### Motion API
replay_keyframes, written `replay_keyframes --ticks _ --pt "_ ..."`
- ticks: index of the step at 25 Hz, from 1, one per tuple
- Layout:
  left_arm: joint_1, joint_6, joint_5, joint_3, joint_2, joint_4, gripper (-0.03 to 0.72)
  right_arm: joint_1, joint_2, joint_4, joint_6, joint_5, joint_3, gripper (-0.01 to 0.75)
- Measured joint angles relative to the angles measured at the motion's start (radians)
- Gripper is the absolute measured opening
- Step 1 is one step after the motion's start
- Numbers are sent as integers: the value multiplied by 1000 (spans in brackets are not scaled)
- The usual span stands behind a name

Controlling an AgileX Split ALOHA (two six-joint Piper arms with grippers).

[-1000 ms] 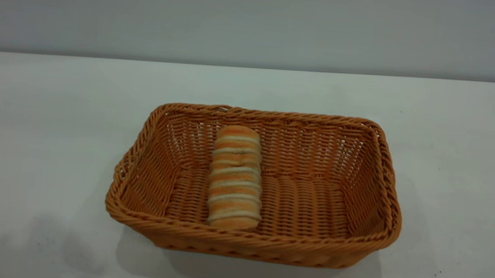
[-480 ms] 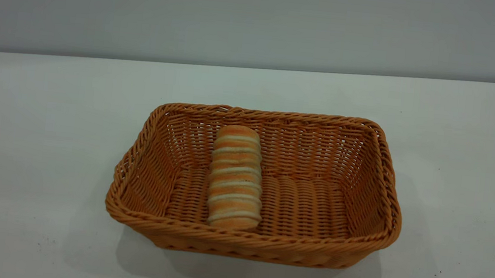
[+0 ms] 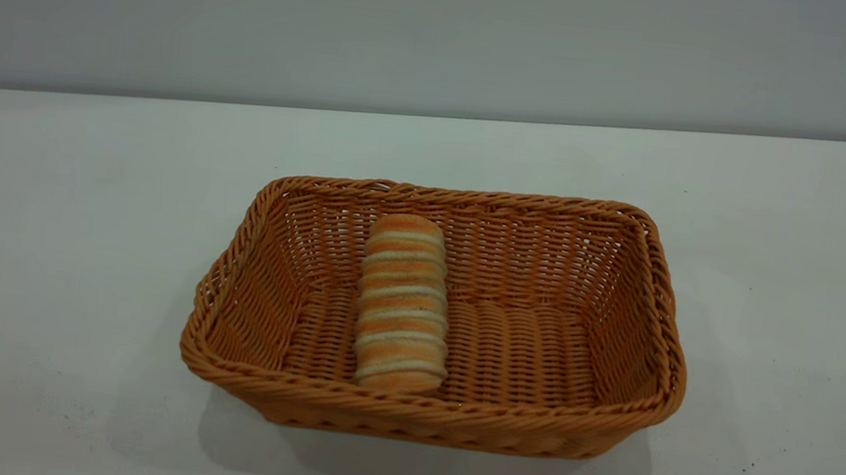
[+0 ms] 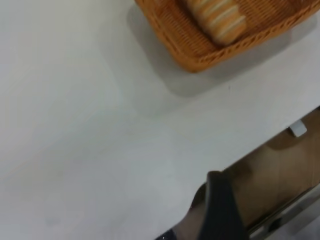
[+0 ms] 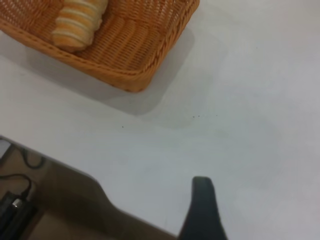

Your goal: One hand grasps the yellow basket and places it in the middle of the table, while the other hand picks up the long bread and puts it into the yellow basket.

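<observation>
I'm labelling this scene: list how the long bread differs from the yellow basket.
The yellow basket is large, rectangular, open woven wicker; the long bread is small, oblong and solid. The basket is plain orange-tan; the bread carries cream stripes. The basket stands on the table; the bread lies inside it. Both are orange-toned.

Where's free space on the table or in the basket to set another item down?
Bare table on every side of the yellow basket. Inside, the floor right of the long bread is free; the strip left of it is narrow.
</observation>
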Motion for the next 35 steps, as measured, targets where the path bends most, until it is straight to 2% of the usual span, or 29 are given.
replay_keyframes --ticks 10,35 --pt "0 -144 39 115 -135 115 563 0 0 1 3 0 0 589" --pt "0 -153 44 116 -198 148 563 0 0 3 3 0 0 589"
